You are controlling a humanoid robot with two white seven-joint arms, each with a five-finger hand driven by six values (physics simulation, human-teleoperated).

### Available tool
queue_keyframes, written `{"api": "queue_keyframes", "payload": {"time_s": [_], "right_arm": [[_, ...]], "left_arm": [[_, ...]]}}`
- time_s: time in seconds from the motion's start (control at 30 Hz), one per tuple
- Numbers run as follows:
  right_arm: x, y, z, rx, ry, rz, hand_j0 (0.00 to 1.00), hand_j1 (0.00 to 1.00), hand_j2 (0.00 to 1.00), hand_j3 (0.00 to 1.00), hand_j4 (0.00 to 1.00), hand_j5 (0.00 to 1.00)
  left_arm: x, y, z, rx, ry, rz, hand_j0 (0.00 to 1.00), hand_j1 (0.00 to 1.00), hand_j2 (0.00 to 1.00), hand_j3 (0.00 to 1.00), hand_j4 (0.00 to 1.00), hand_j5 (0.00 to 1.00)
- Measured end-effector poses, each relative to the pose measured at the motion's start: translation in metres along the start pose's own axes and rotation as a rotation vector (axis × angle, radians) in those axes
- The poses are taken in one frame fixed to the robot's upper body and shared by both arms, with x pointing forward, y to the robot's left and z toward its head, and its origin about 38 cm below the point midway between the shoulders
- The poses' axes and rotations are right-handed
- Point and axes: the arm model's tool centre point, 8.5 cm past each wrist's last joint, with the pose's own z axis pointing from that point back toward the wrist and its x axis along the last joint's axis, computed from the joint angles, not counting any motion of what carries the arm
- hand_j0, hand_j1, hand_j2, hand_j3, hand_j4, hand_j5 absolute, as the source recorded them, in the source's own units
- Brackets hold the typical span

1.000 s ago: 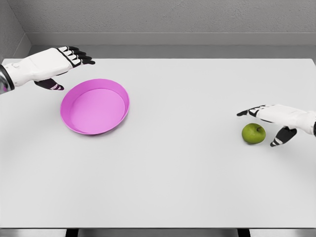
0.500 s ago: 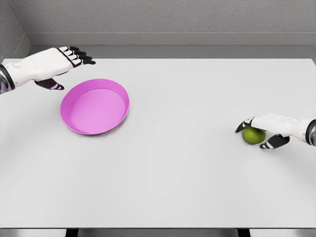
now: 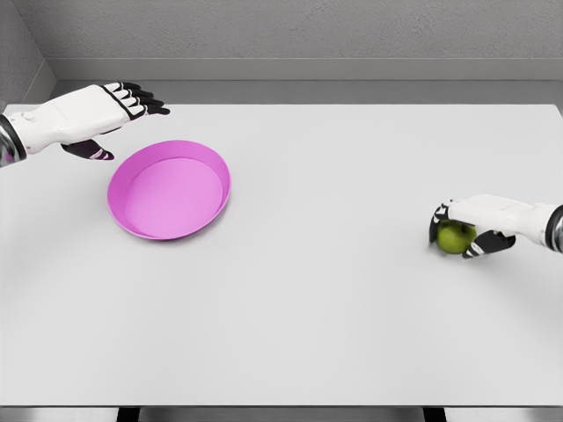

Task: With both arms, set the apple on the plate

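A green apple lies on the white table at the right. My right hand is curled over it from the right, fingers wrapped across its top and thumb below, so only the apple's lower left shows. A pink plate with a raised rim sits at the left of the table. My left hand hovers just behind and left of the plate, fingers spread and holding nothing.
The white table stretches wide between plate and apple. Its front edge runs along the bottom of the view. A grey wall stands behind the far edge.
My right hand dropped onto the apple and its fingers closed around it. The left hand and the plate have stayed put.
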Motion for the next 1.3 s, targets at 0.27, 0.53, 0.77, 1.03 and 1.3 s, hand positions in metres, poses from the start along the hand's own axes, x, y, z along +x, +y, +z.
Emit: {"api": "queue_keyframes", "payload": {"time_s": [0.27,0.53,0.77,1.03,1.3], "right_arm": [[0.004,-0.029,0.007,-0.064,-0.003,0.037,0.48,0.48,0.48,0.48,0.48,0.48],[0.018,-0.037,0.001,-0.092,-0.048,0.046,0.46,0.46,0.46,0.46,0.46,0.46],[0.037,-0.042,-0.015,-0.122,-0.118,0.035,0.46,0.46,0.46,0.46,0.46,0.46],[0.063,-0.049,-0.035,-0.153,-0.201,0.021,0.46,0.46,0.46,0.46,0.46,0.46],[0.088,-0.053,-0.053,-0.168,-0.278,0.014,0.46,0.46,0.46,0.46,0.46,0.46]], "left_arm": [[0.001,-0.001,0.0,0.0,-0.001,0.002,1.0,1.0,1.0,1.0,1.0,1.0],[0.0,0.0,0.0,0.001,0.0,0.001,1.0,1.0,1.0,1.0,1.0,1.0],[0.001,-0.001,0.0,0.0,-0.001,0.002,1.0,1.0,1.0,1.0,1.0,1.0],[0.0,-0.001,0.001,0.0,-0.001,0.001,1.0,1.0,1.0,1.0,1.0,1.0],[0.0,-0.001,0.001,0.0,0.0,0.002,1.0,1.0,1.0,1.0,1.0,1.0]]}}
